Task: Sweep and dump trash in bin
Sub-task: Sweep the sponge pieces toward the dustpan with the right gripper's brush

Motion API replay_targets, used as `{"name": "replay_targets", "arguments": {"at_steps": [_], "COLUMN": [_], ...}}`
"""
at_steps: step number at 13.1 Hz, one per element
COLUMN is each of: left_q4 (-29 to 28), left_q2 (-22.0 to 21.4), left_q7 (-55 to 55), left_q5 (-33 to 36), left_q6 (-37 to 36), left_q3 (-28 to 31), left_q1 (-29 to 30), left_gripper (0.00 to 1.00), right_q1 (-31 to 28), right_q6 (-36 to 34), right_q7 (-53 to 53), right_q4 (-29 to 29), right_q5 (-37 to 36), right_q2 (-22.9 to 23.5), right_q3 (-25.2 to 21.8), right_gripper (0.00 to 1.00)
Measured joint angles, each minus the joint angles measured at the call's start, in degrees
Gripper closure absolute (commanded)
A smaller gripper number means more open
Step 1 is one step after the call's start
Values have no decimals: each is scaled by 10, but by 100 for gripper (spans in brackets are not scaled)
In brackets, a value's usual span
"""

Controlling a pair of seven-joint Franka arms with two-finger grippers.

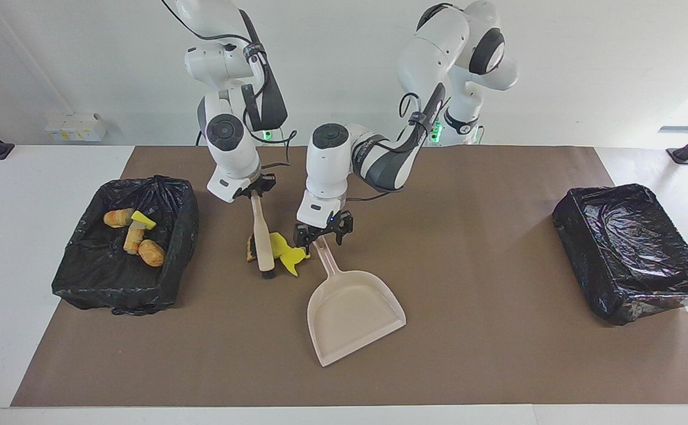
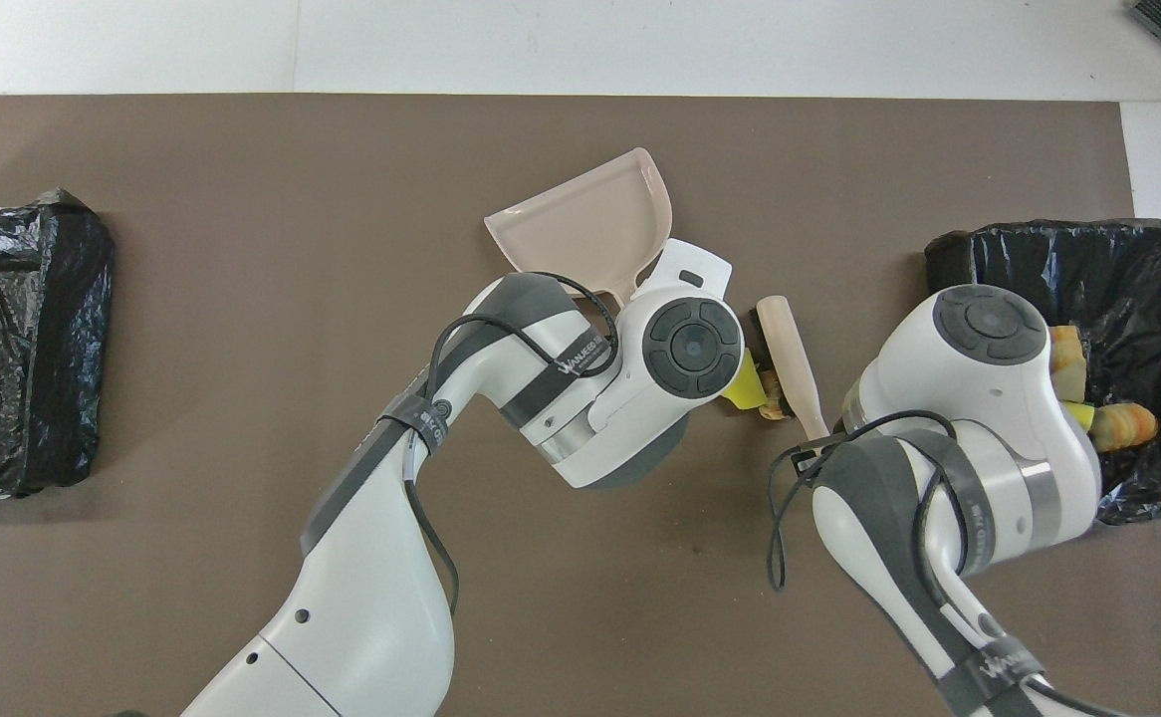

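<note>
— Sweeping step, is it?
— Yes. Right gripper (image 1: pixel 254 193), fingers clamped on the brush (image 1: pixel 261 234), has the brush against the loose trash (image 1: pixel 285 251) lying on the worktop just beside the dustpan (image 1: pixel 353 310) handle. Four more pieces lie in the bin (image 1: pixel 182 203) at the right arm's end.
— And the left gripper (image 1: pixel 323 231)?
— Down at the dustpan handle; I cannot tell whether its fingers have gripped it.
— Next?
— Probably grip the handle, turn the pan's mouth to the pile, brush it in.
</note>
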Motion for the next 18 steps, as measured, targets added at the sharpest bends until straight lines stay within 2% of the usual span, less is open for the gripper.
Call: {"name": "replay_targets", "arguments": {"at_steps": [2, 4, 5, 7, 8, 9, 10, 11, 13, 14, 15, 16, 18], "left_q4": [0, 0, 0, 0, -1, -1, -1, -2, -4, -5, -9, -13, -17], "left_q2": [0, 0, 0, 1, 2, 2, 2, 3, 3, 3, 4, 4, 4], "left_q7": [0, 0, 0, 0, 0, 0, 0, 0, 0, 0, 0, 0, 0], "left_q5": [0, 0, 0, 0, 0, 0, 0, 0, 0, 0, 0, -1, -1], "left_q6": [0, 1, 2, 9, 14, 17, 18, 20, 26, 28, 32, 39, 45], "left_q3": [2, 2, 2, 2, 2, 2, 2, 2, 2, 2, 1, 1, 1], "left_q1": [0, 0, 0, 0, 0, 0, 0, 0, 0, 0, 0, 0, 0], "left_gripper": [79, 93, 92, 86, 73, 66, 43, 35, 53, 69, 94, 100, 100], "right_q1": [-8, -13, -13, -10, -7, -3, 0, 0, 0, 0, 0, 0, 0], "right_q6": [-8, -9, -9, -9, -9, -7, 4, 17, 39, 44, 45, 45, 46], "right_q7": [-8, -26, -32, -38, -39, -39, -39, -37, -28, -25, -24, -23, -23], "right_q4": [11, 12, 11, 2, -5, -15, -27, -40, -57, -60, -61, -61, -61], "right_q5": [-8, -55, -84, -127, -136, -142, -143, -142, -139, -135, -125, -110, -82], "right_q2": [-11, -20, -22, -25, -26, -26, -26, -26, -23, -22, -21, -21, -21], "right_q3": [-1, -2, -1, -1, -1, 0, 0, 0, 0, 0, 0, 0, 0], "right_gripper": [100, 100, 100, 100, 100, 100, 100, 100, 100, 100, 100, 100, 100]}}
